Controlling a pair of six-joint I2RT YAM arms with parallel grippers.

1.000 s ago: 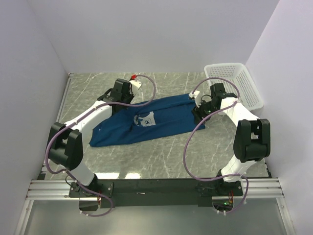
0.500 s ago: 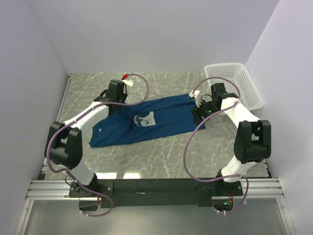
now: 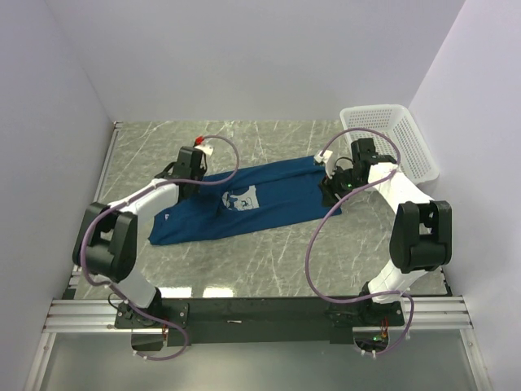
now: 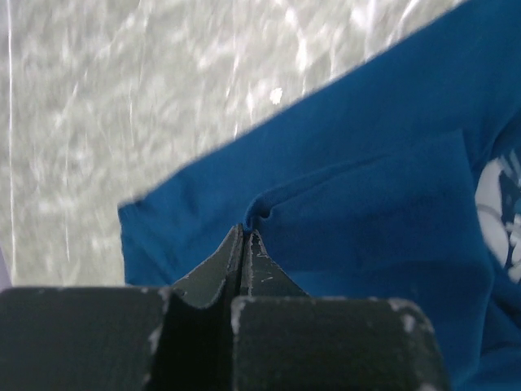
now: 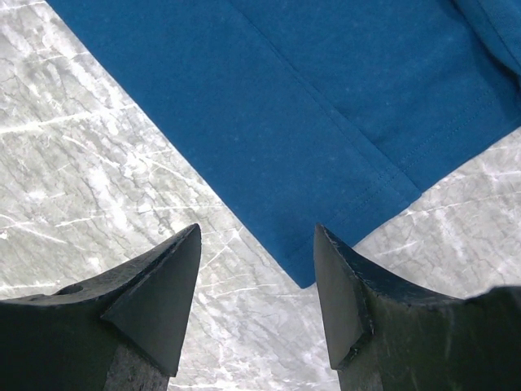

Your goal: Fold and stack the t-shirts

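— How is the light from above?
— Bright and even, coming from overhead. Shadows are faint, and two pale glare patches sit on the bench (image 3: 269,252) near its front edge.
— The wrist views?
— Left: soft all over, the bench grey with blurred pale streaks, the jaws a dark blur. Right: sharp, the t-shirt (image 5: 326,122) hem stitching crisp, only the jaws slightly out of focus.

Dark blue t-shirt (image 3: 273,199) lies spread lengthwise, slightly rumpled, print up.
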